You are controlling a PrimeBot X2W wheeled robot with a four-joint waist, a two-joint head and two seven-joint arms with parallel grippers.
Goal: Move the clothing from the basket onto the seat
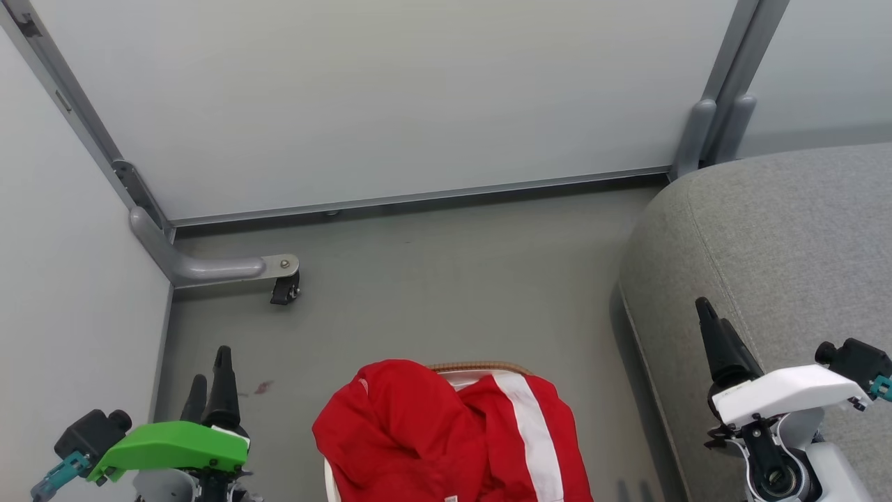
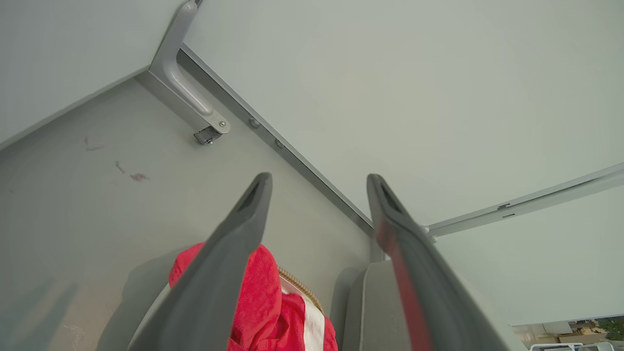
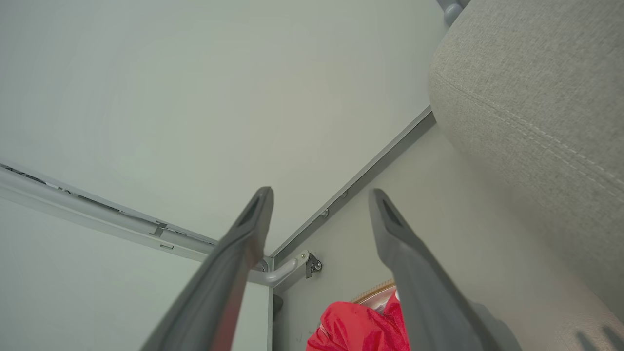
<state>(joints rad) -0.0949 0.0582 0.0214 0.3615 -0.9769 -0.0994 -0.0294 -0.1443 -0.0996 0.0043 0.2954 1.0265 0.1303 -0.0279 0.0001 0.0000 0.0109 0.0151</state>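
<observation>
**Head view.** My left claw (image 1: 211,366), under its green cover, sits at the lower left of the frame. My right claw (image 1: 712,314), under its white cover, sits at the lower right, overlapping the near edge of the seat (image 1: 780,237). Both claws stand with their fingers spread and nothing between them.

The clothing (image 1: 418,432) lies at bottom centre as a heap of soft, bright-red fabric, piled in the basket (image 1: 481,365) and spilling over its left side. A broad white stripe (image 1: 536,432) runs down the right half of the heap. A small white patch at the bottom edge of the red cloth is too small to read. Of the basket I see only an arc of brown woven rim above the heap and a sliver of white wall at the heap's lower left.

The seat fills the right of the frame. It is grey woven upholstery with a rounded corner and a stitched seam near its edge. A strip of grey floor (image 1: 446,279) separates it from the basket.

**Left wrist view.** My two dark fingers are wide apart. The red heap with its stripe sits at bottom centre and the seat just right of it.

**Right wrist view.** The fingers are again apart. The seat's seam crosses the upper right — the red cloth and the woven rim show at the bottom edge.
</observation>
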